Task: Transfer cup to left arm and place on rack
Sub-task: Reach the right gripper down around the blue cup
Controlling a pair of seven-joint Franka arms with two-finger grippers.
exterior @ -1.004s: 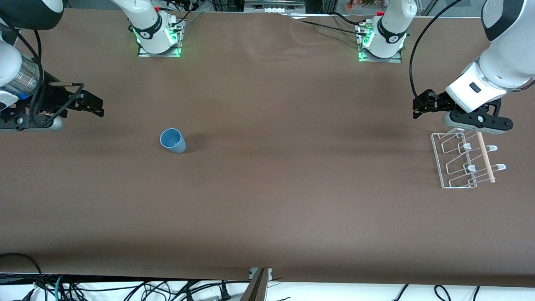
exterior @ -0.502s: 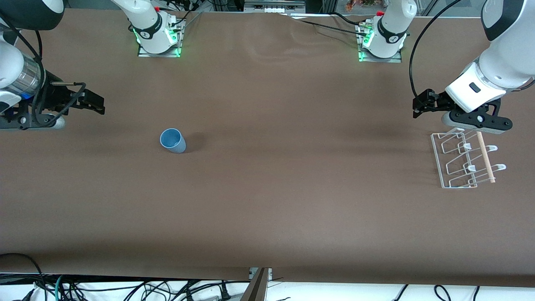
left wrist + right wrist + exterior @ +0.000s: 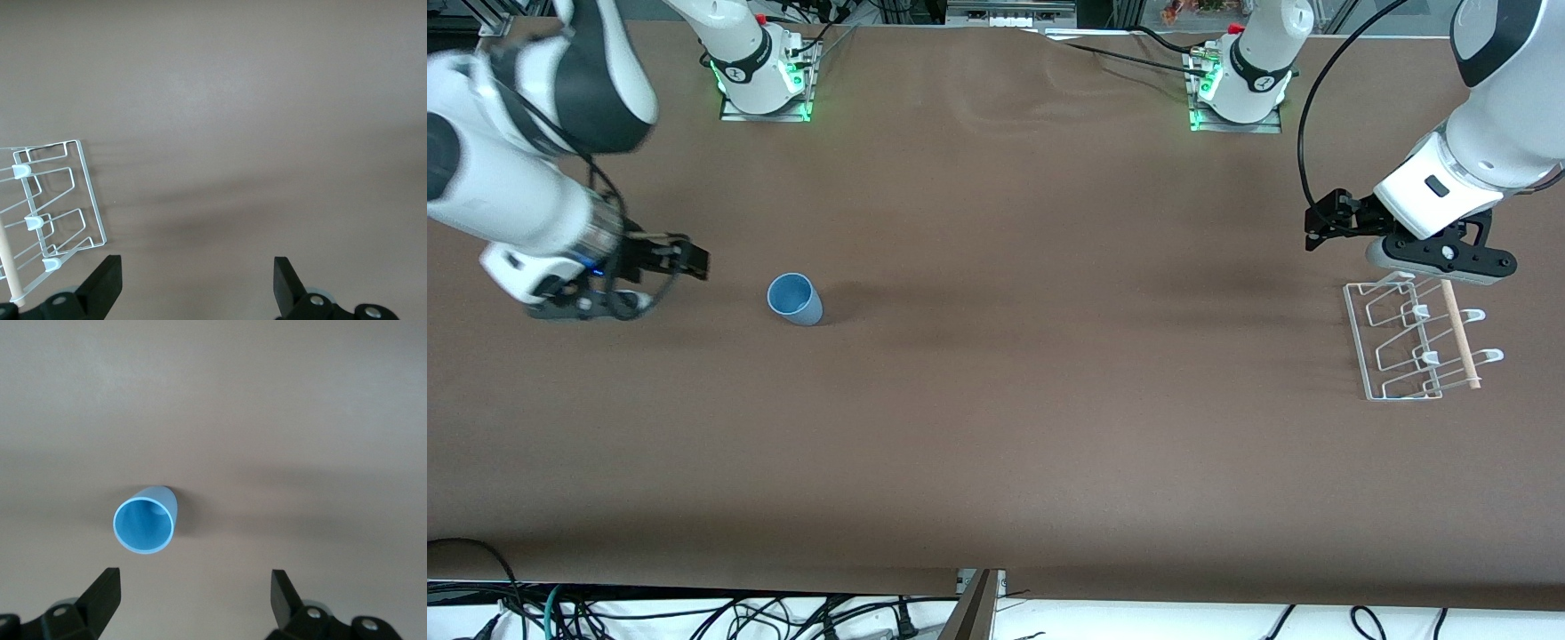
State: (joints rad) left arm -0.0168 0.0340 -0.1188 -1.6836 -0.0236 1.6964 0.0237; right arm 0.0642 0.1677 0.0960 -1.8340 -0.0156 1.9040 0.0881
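- Front view: the small light blue plastic cup (image 3: 794, 300) stands upright on the brown table (image 3: 996, 427), mouth up, its long axis vertical. It lies well below the right gripper (image 3: 690, 261), a little toward the left arm's end of the table from the fingertips.
- Right wrist view: the cup (image 3: 145, 521) sits ahead of the right gripper (image 3: 193, 597), off-centre toward one finger rather than between the two.
- The right gripper's jaws stand fully apart; nothing is held or touched.
- The right arm is clearly the nearer to the cup; judged, its next move is a long descent, with some travel across, to bracket the cup's wall.
- The left gripper (image 3: 1316, 227) waits high above the table, to one side of the white wire rack (image 3: 1358, 342), well apart from the cup, jaws wide and empty.
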